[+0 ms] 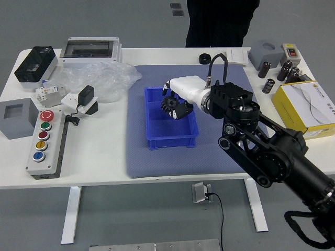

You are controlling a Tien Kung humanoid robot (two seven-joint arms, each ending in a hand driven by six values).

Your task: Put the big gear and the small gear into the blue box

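Clamping the big gear in its fingers, the right hand hangs over the blue box; the drop looks straight below it (small gear hidden from view).

The big gear, black and toothed, its round face turned up toward the camera, is gripped in the fingers of the robot's right hand; the open-topped blue box sits upright directly beneath the hand.
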